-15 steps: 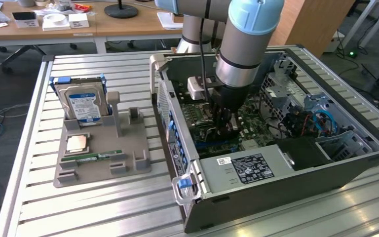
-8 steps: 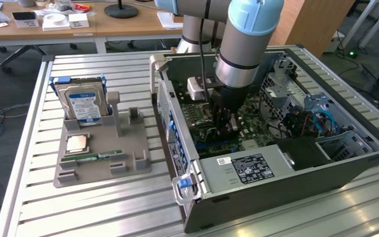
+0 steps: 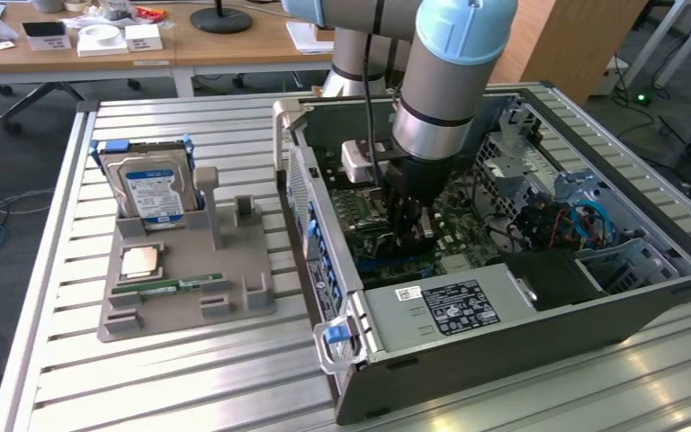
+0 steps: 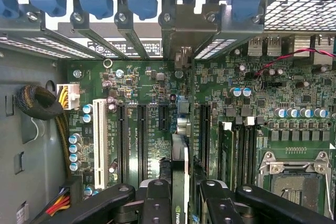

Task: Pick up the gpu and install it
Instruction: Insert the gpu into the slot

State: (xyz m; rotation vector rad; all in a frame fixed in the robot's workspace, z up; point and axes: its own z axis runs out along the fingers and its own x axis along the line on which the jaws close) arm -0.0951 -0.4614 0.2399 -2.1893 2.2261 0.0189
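At the exterior view's left, a grey holder (image 3: 183, 292) sat on the slatted table (image 3: 141, 378), with a silver hard drive (image 3: 151, 191) standing upright in it, a processor chip (image 3: 141, 261) lying flat below that, and a narrow green memory stick (image 3: 183, 284) beside the chip. Right of the holder stood the open computer case (image 3: 525, 315), its green motherboard (image 3: 376, 256) exposed. The arm (image 3: 448, 81) reached down into the middle of the case, and the gripper (image 3: 412, 225) hung low over the board.

In the wrist view, the gripper (image 4: 180, 203) was partly closed, its black fingers (image 4: 157, 203) clamped on either side of the gpu (image 4: 179, 171). The card was seen edge-on: a thin dark board with a pale green-lettered edge, standing upright over a slot between the black expansion slots (image 4: 142, 135) and reaching toward the metal rear bracket (image 4: 181, 30) in the upper middle.
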